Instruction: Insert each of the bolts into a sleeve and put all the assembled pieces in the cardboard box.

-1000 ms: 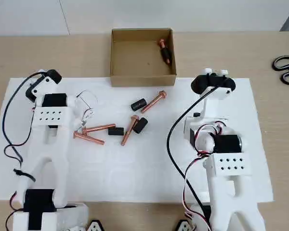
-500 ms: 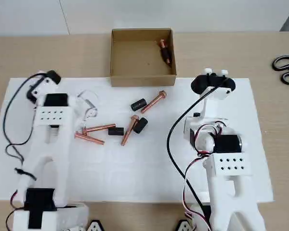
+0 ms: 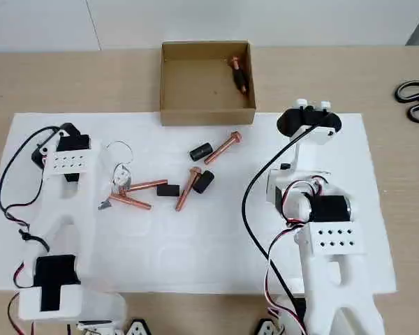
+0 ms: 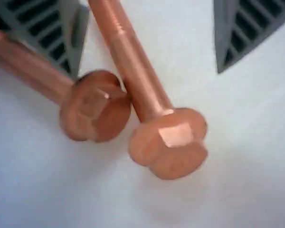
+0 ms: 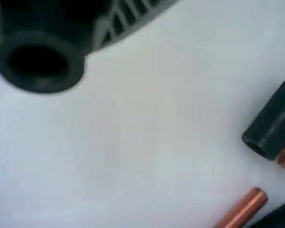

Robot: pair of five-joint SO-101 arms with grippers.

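Between the wide left jaws lies one bolt (another bolt touching); pinch its shank alone; right jaws grip a sleeve.

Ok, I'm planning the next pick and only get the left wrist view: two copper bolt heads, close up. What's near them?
Observer: A loose black sleeve lies on the white sheet just beyond those bolts.
Operator: Anything in the box?
Observer: One assembled piece lies in the cardboard box.
Operator: And the other arm?
Observer: The right tool holds a second sleeve, with its hole facing the wrist camera.
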